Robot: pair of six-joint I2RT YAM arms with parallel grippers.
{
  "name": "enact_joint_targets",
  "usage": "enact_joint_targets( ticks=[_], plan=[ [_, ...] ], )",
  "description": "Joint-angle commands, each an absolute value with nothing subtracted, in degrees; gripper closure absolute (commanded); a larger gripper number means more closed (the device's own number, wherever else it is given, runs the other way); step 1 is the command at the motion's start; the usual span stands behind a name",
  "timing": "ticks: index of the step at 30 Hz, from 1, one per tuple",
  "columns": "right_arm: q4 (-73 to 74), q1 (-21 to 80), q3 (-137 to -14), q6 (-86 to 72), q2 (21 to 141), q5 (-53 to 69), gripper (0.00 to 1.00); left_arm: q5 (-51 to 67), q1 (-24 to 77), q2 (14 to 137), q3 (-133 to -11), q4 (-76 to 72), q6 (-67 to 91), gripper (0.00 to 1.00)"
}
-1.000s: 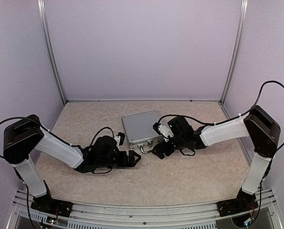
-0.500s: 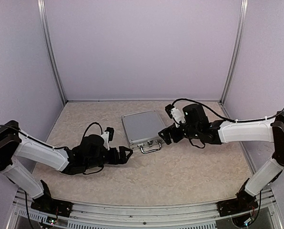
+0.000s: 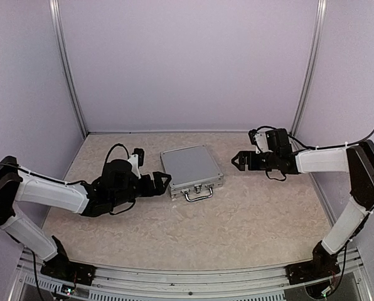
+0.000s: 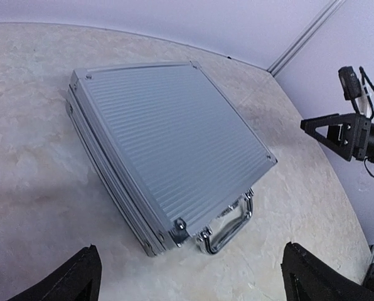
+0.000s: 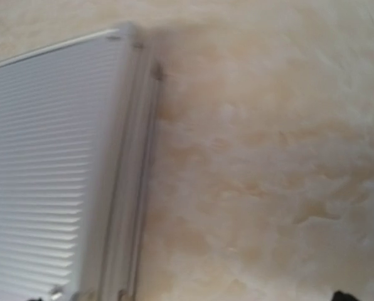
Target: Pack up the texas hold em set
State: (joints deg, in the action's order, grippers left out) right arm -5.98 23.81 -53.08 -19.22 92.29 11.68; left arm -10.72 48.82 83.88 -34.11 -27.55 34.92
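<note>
Case (image 3: 190, 168) lies shut — left end effector (image 3: 166, 184) wide beside it, right end effector (image 3: 235, 161) wide, apart.

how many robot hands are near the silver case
2. The left hand sits beside the near left corner of the ribbed silver aluminium case; the right hand hangs apart, off its right side.

The ribbed silver aluminium case (image 3: 190, 167) lies shut and flat on the beige marbled tabletop (image 3: 250, 226), at the centre of the top view. Its lid faces up and its sides sit slightly askew to the table's edges. A metal handle (image 3: 198, 195) juts from its lower edge. In the left wrist view the case fills the middle, with the handle at the lower right.
</note>
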Motion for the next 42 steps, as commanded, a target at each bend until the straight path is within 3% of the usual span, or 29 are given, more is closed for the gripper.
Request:
enact_joint_targets(
  ticks=[1, 10, 19, 34, 42],
  plan=[
    [-7.2, 21.1, -58.9, -24.3, 99.4, 22.1, 0.00, -3.3, 42.2, 88.5, -38.6, -30.9, 34.1, 0.01],
    [-5.7, 21.1, -70.7, -25.2, 110.4, 28.0, 0.01, 9.6, 34.8, 101.5, -49.4, -34.9, 35.1, 0.01],
    [-8.0, 24.2, -74.1, -24.6, 117.3, 34.0, 0.04, 17.7, 34.5, 110.4, -53.9, -41.3, 38.2, 0.01],
    [-9.0, 30.5, -67.4, -21.5, 112.0, 36.0, 0.06, 20.7, 41.5, 114.2, -57.3, -40.4, 36.1, 0.01],
    [-8.3, 34.0, -62.5, -22.0, 107.6, 31.4, 0.06, 20.1, 43.8, 114.3, -55.3, -42.3, 36.9, 0.01]
  ],
)
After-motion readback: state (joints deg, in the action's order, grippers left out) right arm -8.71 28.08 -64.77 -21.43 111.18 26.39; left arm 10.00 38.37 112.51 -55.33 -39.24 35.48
